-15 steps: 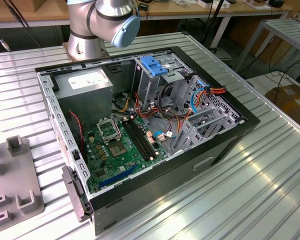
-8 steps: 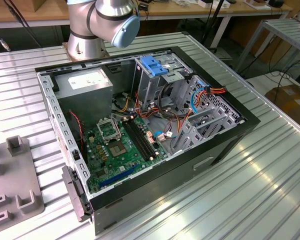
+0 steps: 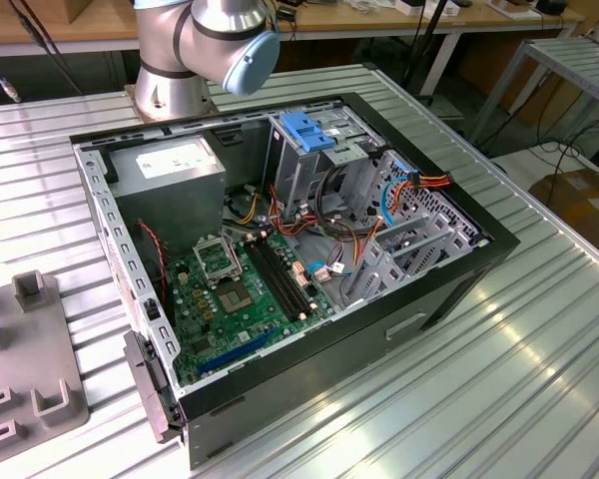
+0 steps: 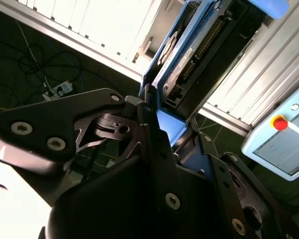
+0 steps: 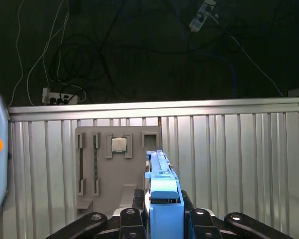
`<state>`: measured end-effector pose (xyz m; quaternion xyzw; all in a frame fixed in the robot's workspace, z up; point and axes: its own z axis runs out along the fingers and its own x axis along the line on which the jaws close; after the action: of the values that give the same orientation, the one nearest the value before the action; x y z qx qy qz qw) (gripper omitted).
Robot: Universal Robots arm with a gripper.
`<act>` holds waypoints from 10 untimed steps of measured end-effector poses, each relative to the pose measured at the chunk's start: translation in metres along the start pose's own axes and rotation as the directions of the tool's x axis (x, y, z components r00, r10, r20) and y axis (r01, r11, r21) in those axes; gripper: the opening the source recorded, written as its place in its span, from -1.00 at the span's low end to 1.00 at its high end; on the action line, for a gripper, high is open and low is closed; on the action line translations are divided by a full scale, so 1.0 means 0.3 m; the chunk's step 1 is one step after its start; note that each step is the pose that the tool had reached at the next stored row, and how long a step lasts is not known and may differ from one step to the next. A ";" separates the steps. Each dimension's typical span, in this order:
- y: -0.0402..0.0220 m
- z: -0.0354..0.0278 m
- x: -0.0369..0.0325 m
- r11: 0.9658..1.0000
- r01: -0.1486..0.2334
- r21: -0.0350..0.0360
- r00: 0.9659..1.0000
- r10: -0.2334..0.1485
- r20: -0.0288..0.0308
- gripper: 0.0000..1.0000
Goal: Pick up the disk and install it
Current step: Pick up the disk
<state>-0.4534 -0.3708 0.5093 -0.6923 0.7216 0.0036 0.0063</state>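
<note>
Blue plastic frames the disk, which is off the worktop and clamped between the jaws. They are closed in on it from either side, with only its thickness between them. In the first wrist view the disk is seen edge-on. Its long axis runs straight out from the jaws and away from the wrist, so most of its length juts past the fingertips. Behind it lie the ribbed metal worktop and a grey fixture plate with a small square chip seated in it.

The second wrist view shows the disk from the side, with the blue bracket around a dark face and a row of connector pins.

In the exterior view the open computer case sits mid-worktop, and the fixture plate lies at about eight o'clock from it. Inside, the drive cage stands toward one o'clock, with a blue plastic clip on top of it. The power-supply box is at eleven o'clock.

The arm is cut off at twelve o'clock by the frame edge. The linkage hides where the pads meet the disk, its label is turned out of sight, and its height above the worktop cannot be judged.
</note>
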 end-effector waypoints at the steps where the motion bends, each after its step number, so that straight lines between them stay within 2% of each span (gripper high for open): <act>1: -0.006 0.000 0.000 1.000 0.000 0.000 1.000 0.000 0.000 -0.26; 10: -0.055 0.000 -0.002 1.000 0.000 0.000 1.000 0.000 0.000 -0.26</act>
<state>-0.4370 -0.3707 0.5093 -0.6923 0.7216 0.0036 0.0063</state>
